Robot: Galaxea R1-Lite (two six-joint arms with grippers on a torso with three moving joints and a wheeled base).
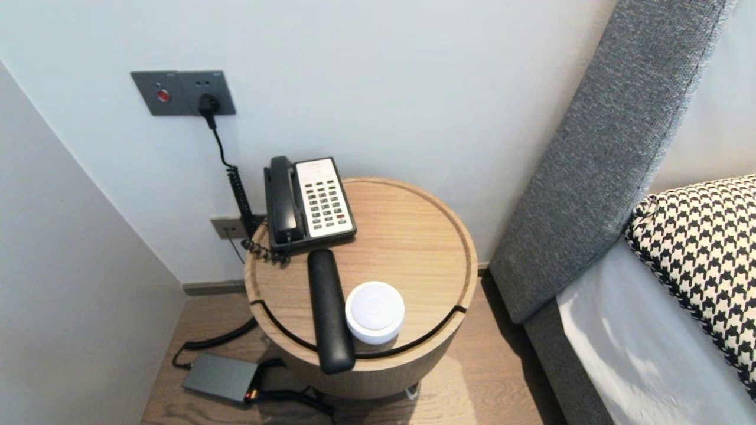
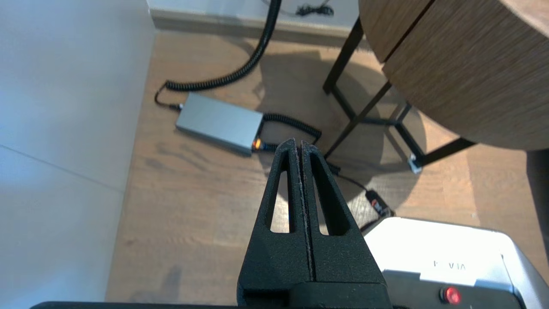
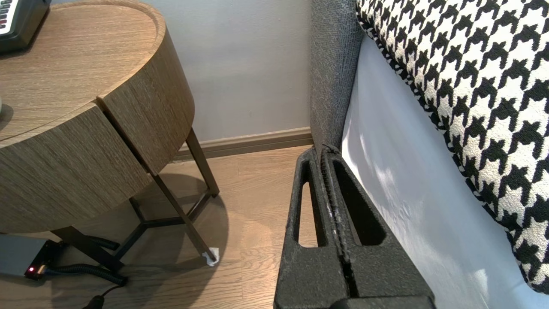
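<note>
Grey box (image 1: 220, 378): head view, flat on the floor (image 1: 508, 378) below the left edge of the round table (image 1: 413, 236), near the side wall, with a coiled cable (image 1: 212, 341) running into it; on the table, a phone (image 1: 308, 203) at the back left edge, a black bar (image 1: 329, 310) reaching over the front edge, a white puck (image 1: 374, 311) just beside it; neither gripper in sight.

Left wrist view: left gripper (image 2: 298, 143) over the floor, fingers pressed together, grasping nothing; grey box (image 2: 219, 123) just past the tips, apart from them; table side at one edge.

Right wrist view: right gripper (image 3: 324, 150) low beside the bed (image 3: 399, 180), fingers clenched, empty; checked pillow (image 3: 472, 86) on the bed; grey box (image 3: 17, 255) partly hidden under the table (image 3: 85, 128).
</note>
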